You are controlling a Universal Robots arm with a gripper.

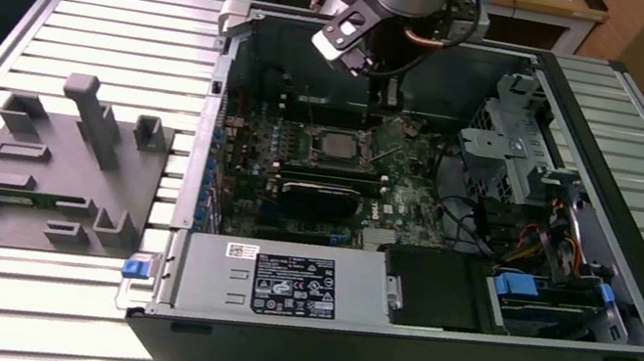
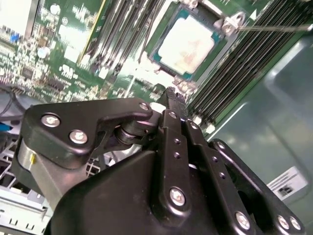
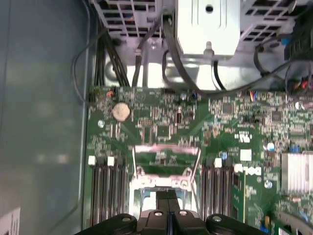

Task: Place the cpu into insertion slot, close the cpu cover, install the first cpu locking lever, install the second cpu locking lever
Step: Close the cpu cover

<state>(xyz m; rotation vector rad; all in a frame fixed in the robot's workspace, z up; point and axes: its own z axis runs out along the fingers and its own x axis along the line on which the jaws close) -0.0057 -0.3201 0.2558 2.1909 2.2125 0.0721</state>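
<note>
The cpu (image 2: 188, 44), a pale square chip, lies flat in the insertion slot (image 2: 155, 55) on the green board; the exterior view has it (image 1: 331, 145) mid-case. The cpu cover (image 3: 166, 148) stands raised off the slot as a thin silvery frame, and the board shows through its window. Thin wire levers (image 3: 198, 164) run along its sides, and one (image 2: 274, 28) sticks out past a slot corner. My gripper (image 2: 171, 92) hangs just above the slot's edge beside the cpu, fingers shut together with nothing between them. It also appears in the first wrist view (image 3: 167, 198) and under the arm (image 1: 380, 101).
Long black memory slots (image 2: 234, 73) flank the socket. A grey power-supply box (image 1: 277, 282) fills the case's near side. A drive cage (image 1: 512, 155) and cables (image 1: 474, 217) sit at the exterior view's right, a grey fixture plate (image 1: 59, 169) at its left.
</note>
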